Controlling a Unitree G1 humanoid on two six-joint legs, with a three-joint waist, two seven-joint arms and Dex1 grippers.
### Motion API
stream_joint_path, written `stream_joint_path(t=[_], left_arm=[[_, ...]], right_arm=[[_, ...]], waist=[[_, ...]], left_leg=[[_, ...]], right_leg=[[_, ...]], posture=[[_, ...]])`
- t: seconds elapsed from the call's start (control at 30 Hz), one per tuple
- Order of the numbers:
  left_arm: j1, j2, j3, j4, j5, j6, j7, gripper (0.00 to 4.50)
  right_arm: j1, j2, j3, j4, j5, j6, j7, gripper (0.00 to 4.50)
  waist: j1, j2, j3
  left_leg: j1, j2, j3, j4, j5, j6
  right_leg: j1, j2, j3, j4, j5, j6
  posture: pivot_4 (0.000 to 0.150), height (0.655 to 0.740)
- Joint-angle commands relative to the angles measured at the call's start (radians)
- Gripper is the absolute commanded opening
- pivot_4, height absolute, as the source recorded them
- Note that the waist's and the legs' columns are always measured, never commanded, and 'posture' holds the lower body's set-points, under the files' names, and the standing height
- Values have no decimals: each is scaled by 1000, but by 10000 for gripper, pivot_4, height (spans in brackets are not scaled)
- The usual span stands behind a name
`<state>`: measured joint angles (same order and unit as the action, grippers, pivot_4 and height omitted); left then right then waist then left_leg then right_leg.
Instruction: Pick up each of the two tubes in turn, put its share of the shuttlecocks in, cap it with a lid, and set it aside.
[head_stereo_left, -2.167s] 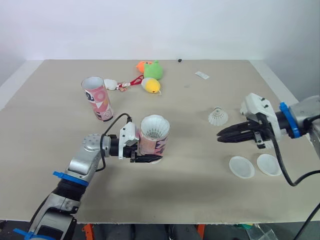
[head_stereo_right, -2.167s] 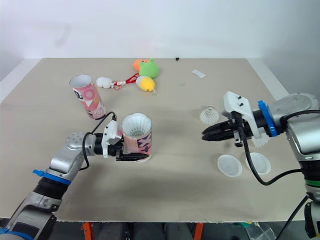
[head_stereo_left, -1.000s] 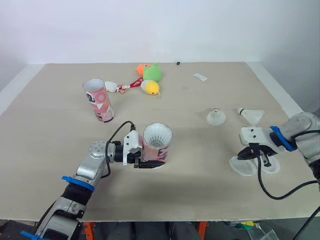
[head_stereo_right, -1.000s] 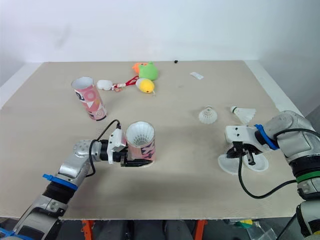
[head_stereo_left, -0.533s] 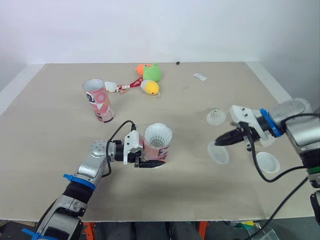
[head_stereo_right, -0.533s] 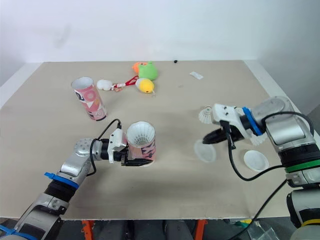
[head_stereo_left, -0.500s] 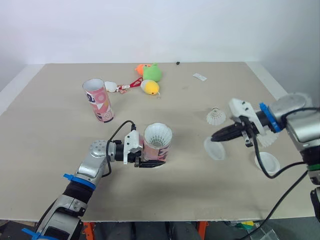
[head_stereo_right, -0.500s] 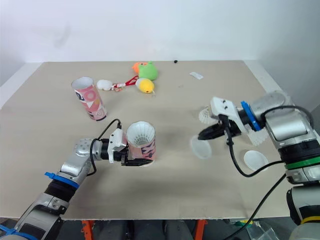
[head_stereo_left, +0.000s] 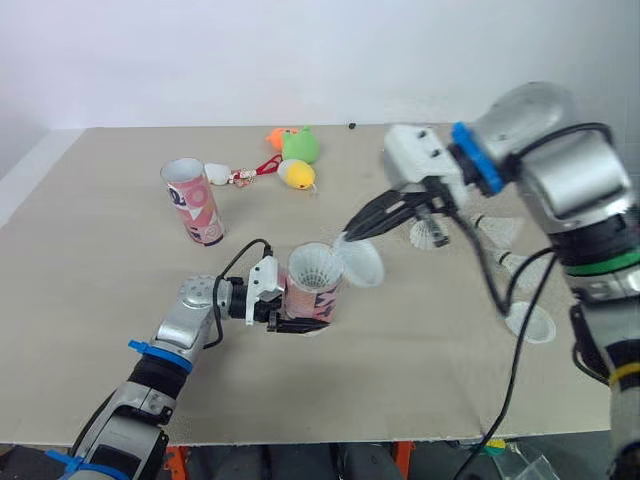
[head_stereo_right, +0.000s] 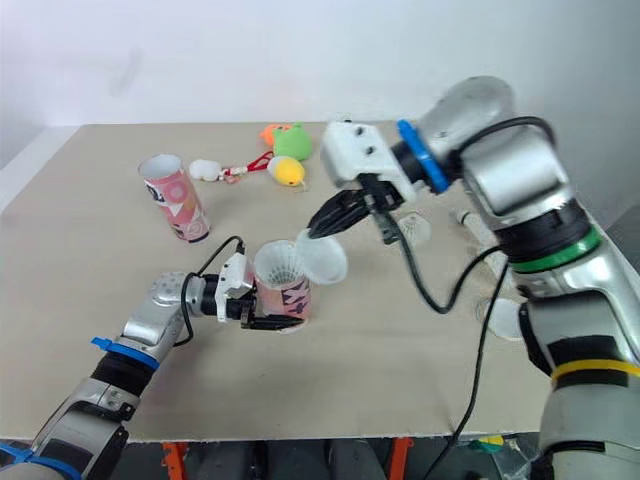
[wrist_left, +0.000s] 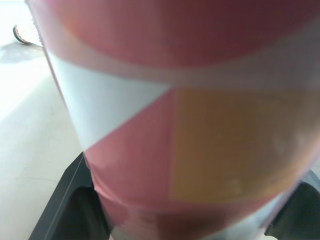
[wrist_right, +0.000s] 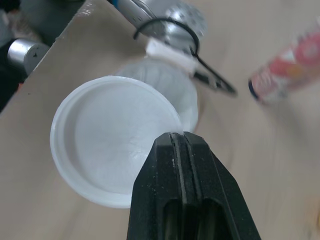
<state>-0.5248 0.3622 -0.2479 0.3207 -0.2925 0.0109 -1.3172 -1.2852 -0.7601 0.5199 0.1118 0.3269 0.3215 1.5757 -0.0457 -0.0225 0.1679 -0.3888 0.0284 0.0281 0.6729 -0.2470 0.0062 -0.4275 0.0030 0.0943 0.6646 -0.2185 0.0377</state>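
Pink patterned card marks the far tube (head_stereo_left: 194, 200), which stands open-mouthed and alone on the beige worktop (head_stereo_left: 100, 260), at about ten o'clock from my left tool (head_stereo_left: 305, 320). That tool lies low on the worktop with its two black fingers clamped either side of the base of the near tube (head_stereo_left: 313, 290). The tube stands upright, and the white skirt of a shuttlecock shows in its mouth. In the left wrist view the tube's wall sits between my fingers.

At twelve o'clock from the near tube, toward the far edge, lie a green plush toy (head_stereo_left: 300, 144) and a yellow one (head_stereo_left: 300, 174).

My right tool (head_stereo_left: 347, 236) hangs above the worktop at about two o'clock from the near tube's mouth, its fingers pinched flat together on the rim of a white lid (head_stereo_left: 365, 263). The lid is tilted and hangs just beside the tube's rim at three o'clock; I cannot tell whether they touch.

Further right, a loose shuttlecock (head_stereo_left: 431, 234) sits on the worktop, with another (head_stereo_left: 500, 230) at three o'clock from it. A spare lid (head_stereo_left: 531, 322) lies flat toward the near edge.
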Motion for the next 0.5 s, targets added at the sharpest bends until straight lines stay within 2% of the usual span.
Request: stream_joint_path(t=[0.03,0.27,0.5], left_arm=[[26,29,-48,19,39,78,-28,30340],[33,47,-54,8,54,98,-38,30340],[32,47,-50,10,57,89,-25,30340]], right_arm=[[-64,21,42,16,-27,-98,39,388],[-123,107,102,85,-43,-193,39,388],[-144,141,126,110,-96,-282,39,388]], waist=[[1,0,0],[0,0,0],[0,0,0]], left_leg=[[-1,0,0,0,0,0],[-2,1,-2,-1,-3,4],[-2,1,-4,-1,-3,4]], right_leg=[[-1,0,-1,0,-1,0],[-1,0,-3,0,-3,-4],[-1,0,-6,0,-4,-5]], posture=[[1500,7323],[1500,7323],[1500,7323]])
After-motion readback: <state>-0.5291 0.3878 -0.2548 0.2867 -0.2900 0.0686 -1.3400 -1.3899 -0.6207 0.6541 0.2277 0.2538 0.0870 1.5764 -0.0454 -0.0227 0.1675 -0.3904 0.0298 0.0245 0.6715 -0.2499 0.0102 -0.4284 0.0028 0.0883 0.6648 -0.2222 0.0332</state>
